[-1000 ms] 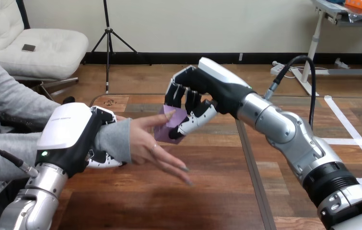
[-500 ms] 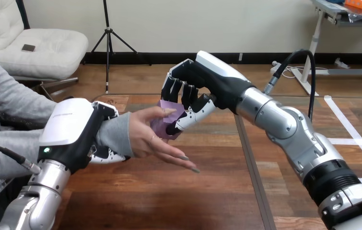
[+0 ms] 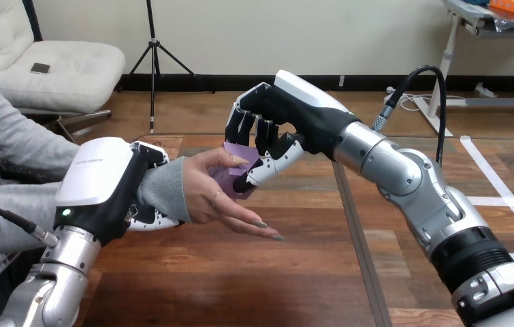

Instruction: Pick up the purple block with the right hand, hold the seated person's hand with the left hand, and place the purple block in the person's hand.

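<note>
Bright, even light; faint sheen on table (image 3: 288,286); highlights on right arm (image 3: 404,177).

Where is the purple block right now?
Head view, centre: the purple block is held by the curled fingers of the right hand, against the palm of the person's hand, whose thumb lies across its top.

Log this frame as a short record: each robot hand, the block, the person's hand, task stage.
left hand: curled round the person's wrist, at the grey sleeve
right hand: fingers and thumb curled on the block
block: purple, against the palm of the person's hand, their thumb over its top
person's hand: open, fingers stretched toward the view's right, above the table
stage: block at the palm, not yet released
</note>
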